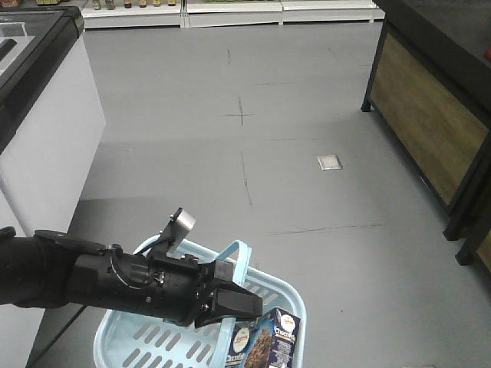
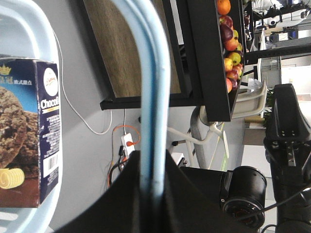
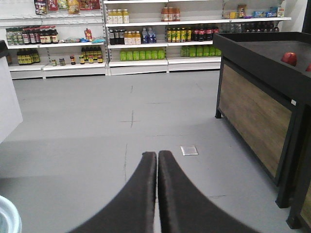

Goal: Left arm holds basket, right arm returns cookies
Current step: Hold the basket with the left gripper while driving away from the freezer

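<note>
In the front view my left arm [image 1: 92, 276] reaches in from the lower left. Its gripper [image 1: 234, 295] is shut on the flat loop handle [image 1: 239, 257] of the light blue basket [image 1: 153, 341]. The left wrist view shows the handle [image 2: 150, 87] pinched between the black jaws of the left gripper [image 2: 150, 162]. The dark navy cookies box [image 1: 265, 345] stands inside the basket at its right end, its "Choco" side [image 2: 29, 131] against the basket rim [image 2: 26, 12]. My right gripper [image 3: 157, 155] is shut on nothing, above the grey floor; a basket corner [image 3: 7, 216] shows at lower left.
A white counter [image 1: 46, 130] stands at left. A black, wood-panelled stand [image 1: 430, 115] at right holds fruit [image 2: 228, 43] and an apple [image 3: 289, 58]. Shelves of bottles [image 3: 146, 36] line the far wall. A small metal floor plate [image 1: 328, 162] lies ahead.
</note>
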Motion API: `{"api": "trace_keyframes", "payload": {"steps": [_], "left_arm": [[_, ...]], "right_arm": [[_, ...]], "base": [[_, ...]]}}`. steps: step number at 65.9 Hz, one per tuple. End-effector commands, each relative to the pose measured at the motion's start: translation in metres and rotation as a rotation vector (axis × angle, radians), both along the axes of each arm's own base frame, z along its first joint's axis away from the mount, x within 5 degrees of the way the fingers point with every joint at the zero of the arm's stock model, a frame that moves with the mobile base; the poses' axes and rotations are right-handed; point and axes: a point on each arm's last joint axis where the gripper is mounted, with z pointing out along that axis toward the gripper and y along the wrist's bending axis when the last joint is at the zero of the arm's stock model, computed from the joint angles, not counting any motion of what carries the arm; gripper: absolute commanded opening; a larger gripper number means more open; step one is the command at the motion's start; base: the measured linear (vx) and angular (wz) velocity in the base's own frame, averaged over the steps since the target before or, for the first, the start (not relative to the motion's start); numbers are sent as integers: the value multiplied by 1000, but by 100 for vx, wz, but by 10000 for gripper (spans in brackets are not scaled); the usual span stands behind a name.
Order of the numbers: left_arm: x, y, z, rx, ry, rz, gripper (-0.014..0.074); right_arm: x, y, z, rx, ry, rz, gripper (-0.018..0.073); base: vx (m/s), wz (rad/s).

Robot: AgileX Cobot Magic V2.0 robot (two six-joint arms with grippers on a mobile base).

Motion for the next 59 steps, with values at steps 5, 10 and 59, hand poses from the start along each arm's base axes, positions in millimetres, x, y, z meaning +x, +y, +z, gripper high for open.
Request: {"api": "trace_keyframes", "payload": {"steps": [5,10,59], "left_arm": [[-2,-4,28,-124,-42,-12,-7],[-2,-4,28,-124,-42,-12,-7],[-2,-4,28,-124,-42,-12,-7]], "right_arm": [[-1,0,8,-5,-89,2,-8],[-1,0,8,-5,-89,2,-8],[-1,0,8,-5,-89,2,-8]], "base": [[30,2],[30,4],[32,5]]}}
